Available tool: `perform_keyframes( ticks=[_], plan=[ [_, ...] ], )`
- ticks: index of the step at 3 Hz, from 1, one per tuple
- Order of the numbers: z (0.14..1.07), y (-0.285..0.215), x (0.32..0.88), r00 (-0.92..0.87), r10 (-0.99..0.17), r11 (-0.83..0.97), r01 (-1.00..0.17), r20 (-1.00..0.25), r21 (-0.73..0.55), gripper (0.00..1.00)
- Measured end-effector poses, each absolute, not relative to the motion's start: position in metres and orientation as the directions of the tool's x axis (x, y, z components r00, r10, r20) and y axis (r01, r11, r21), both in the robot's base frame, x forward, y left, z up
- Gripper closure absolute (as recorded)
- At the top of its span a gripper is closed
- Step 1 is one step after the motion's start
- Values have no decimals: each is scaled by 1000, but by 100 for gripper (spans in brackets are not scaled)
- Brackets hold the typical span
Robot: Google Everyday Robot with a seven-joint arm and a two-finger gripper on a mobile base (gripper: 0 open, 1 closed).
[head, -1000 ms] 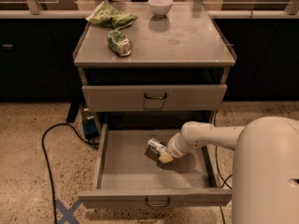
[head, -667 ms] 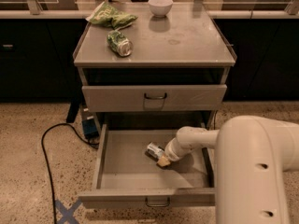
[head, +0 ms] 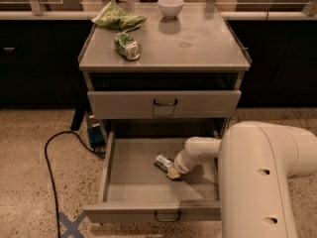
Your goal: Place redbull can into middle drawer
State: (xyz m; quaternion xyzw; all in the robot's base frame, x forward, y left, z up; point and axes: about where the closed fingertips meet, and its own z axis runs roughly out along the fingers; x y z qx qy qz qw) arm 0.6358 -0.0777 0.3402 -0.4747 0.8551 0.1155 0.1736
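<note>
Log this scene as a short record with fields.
middle drawer: pulled open
redbull can: lying on its side on the drawer floor
pincer: down inside the open drawer, right at the can's near end
upper drawer: closed
cabinet top: green can on its side, green bag, white bowl

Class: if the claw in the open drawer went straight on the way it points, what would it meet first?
Likely the redbull can right ahead of the claw, inside the middle drawer.
</note>
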Motion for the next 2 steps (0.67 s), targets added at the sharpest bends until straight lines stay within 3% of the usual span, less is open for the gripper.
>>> perform_keyframes(
  ticks=[2],
  plan=[
    [340, -78, 636, -489, -772, 523, -852, -407, 33, 46]
  ],
)
